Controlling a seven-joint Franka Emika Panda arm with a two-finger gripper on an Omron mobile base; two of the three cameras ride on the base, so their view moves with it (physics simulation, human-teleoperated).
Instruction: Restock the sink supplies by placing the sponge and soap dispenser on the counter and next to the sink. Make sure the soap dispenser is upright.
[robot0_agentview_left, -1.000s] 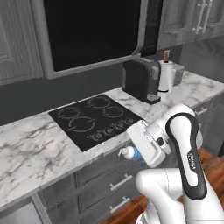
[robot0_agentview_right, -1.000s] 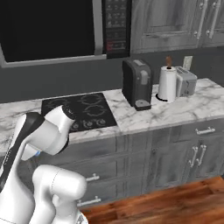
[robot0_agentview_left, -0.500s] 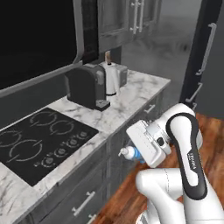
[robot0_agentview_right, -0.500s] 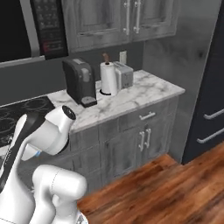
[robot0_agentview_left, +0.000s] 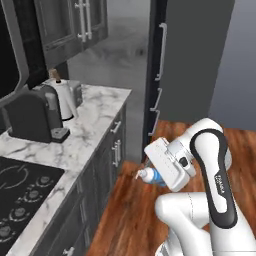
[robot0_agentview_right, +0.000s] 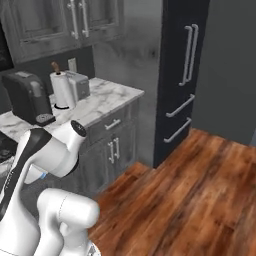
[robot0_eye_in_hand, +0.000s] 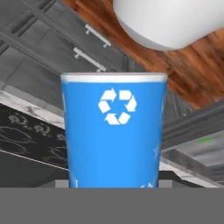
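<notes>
Blue soap dispenser (robot0_eye_in_hand: 113, 131): clamped in closed tool (robot0_agentview_left: 150, 172), lying sideways
carry: keep grip firm, tip upright before reaching worktop (robot0_agentview_left: 95, 120)

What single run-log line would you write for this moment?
phase: carrying | claw: shut on soap dispenser | bottle: off the counter, over wood floor | sponge, sink: unseen

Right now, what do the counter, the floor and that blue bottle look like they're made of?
Counter: white marble look, grey veining, polished. Floor: reddish wood planks, slightly glossy. Soap dispenser: likely smooth blue plastic, with a white recycling mark printed on it.
</notes>
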